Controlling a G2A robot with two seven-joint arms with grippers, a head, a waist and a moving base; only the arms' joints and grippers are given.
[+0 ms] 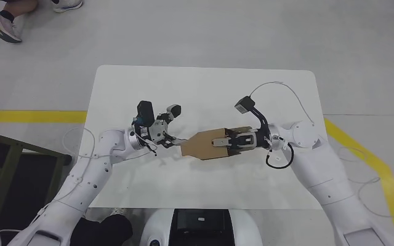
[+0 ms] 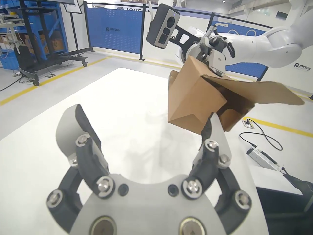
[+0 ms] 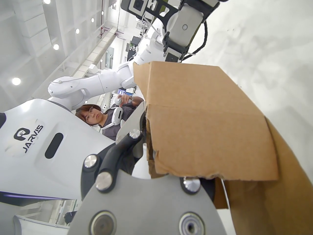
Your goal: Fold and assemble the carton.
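Observation:
A brown carton (image 1: 212, 145), partly folded, is held above the white table (image 1: 203, 86) near its middle. My right gripper (image 1: 233, 140) is shut on the carton's right end, where one finger (image 3: 133, 122) presses a cardboard wall (image 3: 203, 128); the other finger is hidden behind it. The carton (image 2: 195, 99) has one open end with a loose flap (image 2: 269, 92) sticking out sideways. My left gripper (image 2: 146, 114) stands open at the carton's left end, and one fingertip (image 2: 215, 125) touches its lower edge. In the top view my left gripper (image 1: 178, 126) sits just left of the carton's pointed tip.
The table has bare room all around the carton. A power adapter with a cable (image 2: 262, 156) lies on the floor beyond the table's edge. Yellow tape lines (image 1: 37, 115) run along the floor on both sides.

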